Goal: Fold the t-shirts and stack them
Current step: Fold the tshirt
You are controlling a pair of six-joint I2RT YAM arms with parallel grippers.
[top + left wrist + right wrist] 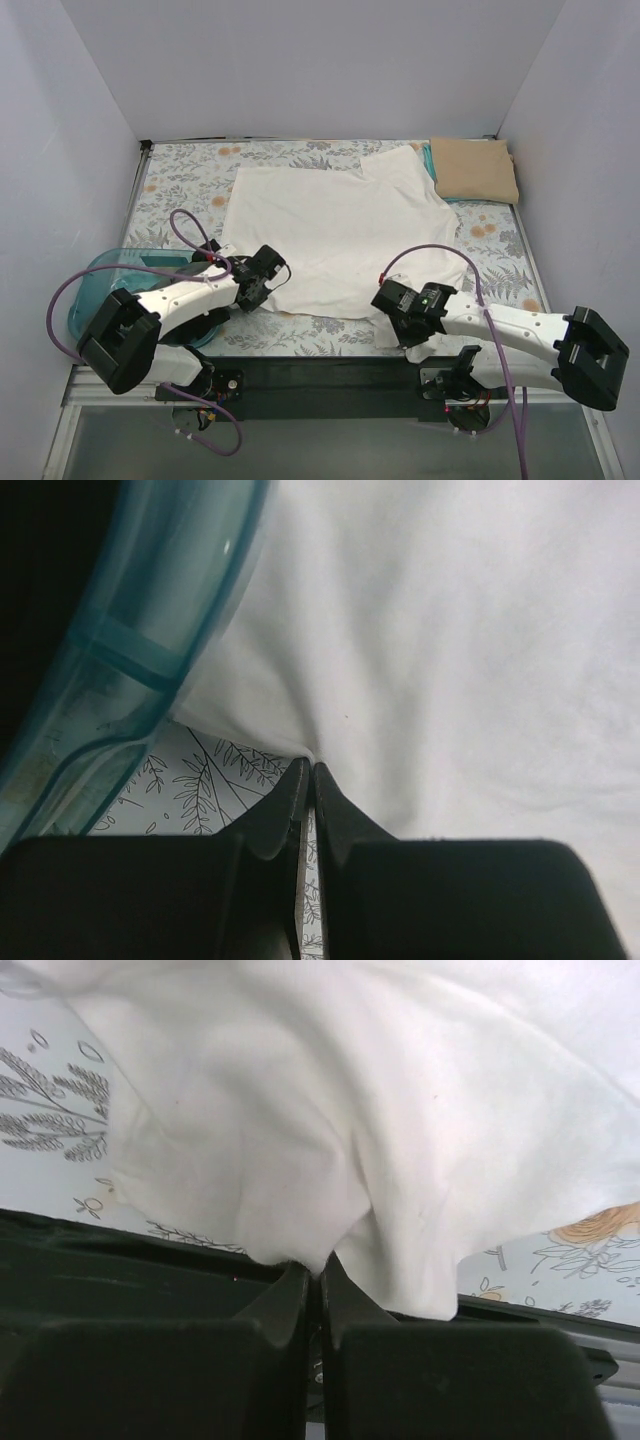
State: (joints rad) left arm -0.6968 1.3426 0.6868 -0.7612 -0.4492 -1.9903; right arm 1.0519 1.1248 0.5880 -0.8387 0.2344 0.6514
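A large cream-white t-shirt [335, 235] lies spread on the floral table cover, plain side up. My left gripper [262, 283] is shut on its near left edge; in the left wrist view the cloth [440, 650] is pinched at the fingertips [300, 785]. My right gripper [398, 303] is shut on its near right edge; in the right wrist view the cloth [340, 1130] bunches at the fingertips [332, 1275]. A folded tan t-shirt [475, 168] lies at the far right, on a teal one [429, 157] of which only an edge shows. Dark clothes are in view in the teal basket.
A translucent teal plastic basket [95, 285] stands at the near left beside my left arm, its wall also in the left wrist view [140, 640]. White walls close the table on three sides. A black bar [330, 372] runs along the near edge.
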